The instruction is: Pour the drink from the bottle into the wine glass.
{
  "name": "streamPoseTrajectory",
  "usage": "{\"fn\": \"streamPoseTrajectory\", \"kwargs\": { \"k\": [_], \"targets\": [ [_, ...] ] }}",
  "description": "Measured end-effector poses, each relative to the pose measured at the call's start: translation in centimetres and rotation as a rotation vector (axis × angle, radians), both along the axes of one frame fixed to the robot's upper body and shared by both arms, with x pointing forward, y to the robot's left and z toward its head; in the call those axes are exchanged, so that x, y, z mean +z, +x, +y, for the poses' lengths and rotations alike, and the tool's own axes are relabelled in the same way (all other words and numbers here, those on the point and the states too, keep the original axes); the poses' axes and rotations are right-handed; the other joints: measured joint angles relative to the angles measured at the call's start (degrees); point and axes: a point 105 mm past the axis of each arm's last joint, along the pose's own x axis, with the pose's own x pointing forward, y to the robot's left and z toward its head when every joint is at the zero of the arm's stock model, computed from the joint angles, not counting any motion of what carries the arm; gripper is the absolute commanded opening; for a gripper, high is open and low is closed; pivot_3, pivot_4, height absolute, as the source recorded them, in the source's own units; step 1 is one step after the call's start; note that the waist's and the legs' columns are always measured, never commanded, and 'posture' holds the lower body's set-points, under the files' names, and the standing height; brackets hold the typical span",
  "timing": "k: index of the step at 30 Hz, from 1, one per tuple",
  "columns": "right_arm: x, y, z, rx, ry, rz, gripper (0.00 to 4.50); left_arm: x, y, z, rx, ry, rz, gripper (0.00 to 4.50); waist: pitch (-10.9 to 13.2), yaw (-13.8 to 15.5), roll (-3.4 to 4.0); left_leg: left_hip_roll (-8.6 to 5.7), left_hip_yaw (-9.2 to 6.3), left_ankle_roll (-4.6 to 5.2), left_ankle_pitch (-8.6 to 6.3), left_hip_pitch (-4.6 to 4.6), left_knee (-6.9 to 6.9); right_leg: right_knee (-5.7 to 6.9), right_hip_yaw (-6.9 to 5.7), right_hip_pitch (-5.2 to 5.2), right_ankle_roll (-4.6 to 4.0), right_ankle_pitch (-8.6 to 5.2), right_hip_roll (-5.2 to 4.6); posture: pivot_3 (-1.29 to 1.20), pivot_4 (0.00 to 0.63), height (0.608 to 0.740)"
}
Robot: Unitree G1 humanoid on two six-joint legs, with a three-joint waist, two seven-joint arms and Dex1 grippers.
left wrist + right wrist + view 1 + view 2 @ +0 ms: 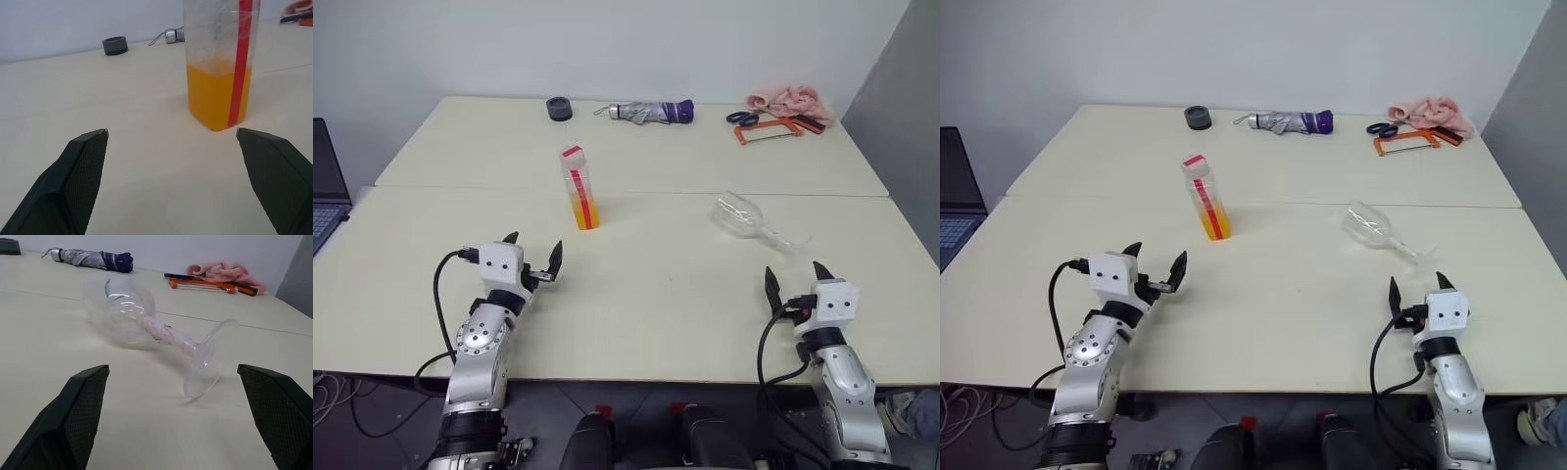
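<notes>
- Sitting at the far left edge, a dark laptop (pixel 325 181) shows partly, off the cream table (pixel 636 284).
- Left gripper (pixel 534 258) hovers low over the near left part of the table, its two black fingers spread wide with nothing between them; the bottle stands beyond it, apart from both fingertips (pixel 90 147).
- A small dark round object (pixel 559 109) lies at the far edge of the table, behind and a little left of the bottle.
- The bottle (pixel 578 188) stands upright left of centre, just in front of the seam where the two tabletops meet; a red strip across its top, a red stripe down its side.
- The drink (pixel 215 93) fills the lower part of the bottle, orange-yellow; the upper part is clear.
- A folded umbrella (pixel 651 112), grey with a purple end, lies along the far edge, right of the round object.
- The wine glass (pixel 751 222) lies on its side right of centre, bowl toward the far left, stem and foot (pixel 205 364) toward the near right; it looks empty.
- Far right corner: scissors (pixel 741 117), an orange-framed hacksaw (pixel 770 131) and a pink cloth (pixel 792 101) close together.
- Right gripper (pixel 796 285) hovers near the front right edge, fingers wide apart and holding nothing; the glass's foot lies just beyond it, untouched.
</notes>
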Motion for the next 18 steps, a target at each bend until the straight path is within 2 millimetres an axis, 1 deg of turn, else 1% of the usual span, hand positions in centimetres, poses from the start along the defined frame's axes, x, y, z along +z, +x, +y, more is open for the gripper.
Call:
{"fn": "streamPoseTrajectory", "kwargs": {
  "k": [1, 4, 7, 8, 11, 13, 18],
  "targets": [
    [0.1, -0.3, 0.6, 0.059, -0.008, 0.008, 4.50, 0.1, 0.2, 0.0, 0.016, 0.002, -0.005, 4.49, 0.00, 0.00, 0.00, 0.00, 0.00, 0.00, 0.00, 0.00, 0.00, 0.00, 0.00, 0.00, 0.00, 0.00, 0.00, 0.00, 0.150, 0.740],
    [1.5, -1.0, 2.6, 0.235, -0.013, 0.006, 4.50, 0.6, 0.7, -0.3, 0.043, 0.002, -0.018, 4.49, 0.00, 0.00, 0.00, -0.01, 0.01, 0.00, 0.00, 0.02, 0.02, 0.00, 0.01, 0.03, 0.01, 0.00, 0.00, 0.00, 0.150, 0.740],
    [3.3, -1.7, 4.9, 0.427, -0.025, 0.019, 4.50, 0.9, 1.3, -1.4, 0.038, -0.010, -0.025, 4.49, 0.00, -0.01, -0.01, -0.02, 0.00, 0.00, 0.00, 0.02, 0.03, 0.00, -0.01, 0.04, 0.01, 0.00, 0.05, 0.00, 0.150, 0.740],
    [3.8, -1.8, 5.4, 0.464, -0.024, 0.019, 4.50, 0.9, 1.4, -1.7, 0.036, -0.014, -0.020, 4.49, -0.01, -0.02, -0.02, -0.04, -0.01, 0.00, 0.00, 0.02, 0.03, 0.00, -0.01, 0.05, 0.01, 0.00, 0.05, 0.00, 0.150, 0.740],
    [5.4, -1.1, 6.3, 0.525, -0.026, -0.002, 4.50, 1.1, 2.0, -3.0, 0.011, -0.020, -0.011, 4.49, -0.01, 0.00, -0.03, -0.09, -0.02, 0.00, 0.00, 0.01, 0.04, -0.01, -0.02, 0.05, 0.01, 0.00, 0.07, 0.00, 0.150, 0.740],
    [6.0, -0.7, 6.7, 0.541, -0.032, -0.014, 4.50, 1.5, 2.4, -3.7, 0.006, -0.020, -0.018, 4.49, -0.01, 0.05, -0.03, -0.11, -0.05, 0.00, 0.00, 0.00, 0.04, -0.01, -0.04, 0.05, 0.01, 0.00, 0.07, 0.00, 0.150, 0.740],
    [5.8, -0.8, 7.5, 0.592, -0.037, 0.009, 4.50, 2.1, 3.7, -5.0, 0.016, -0.029, -0.028, 4.49, -0.01, 0.10, -0.04, -0.13, -0.06, 0.00, 0.00, -0.02, 0.03, -0.02, -0.04, 0.05, 0.01, 0.01, 0.04, 0.00, 0.150, 0.740]
  ]
}}
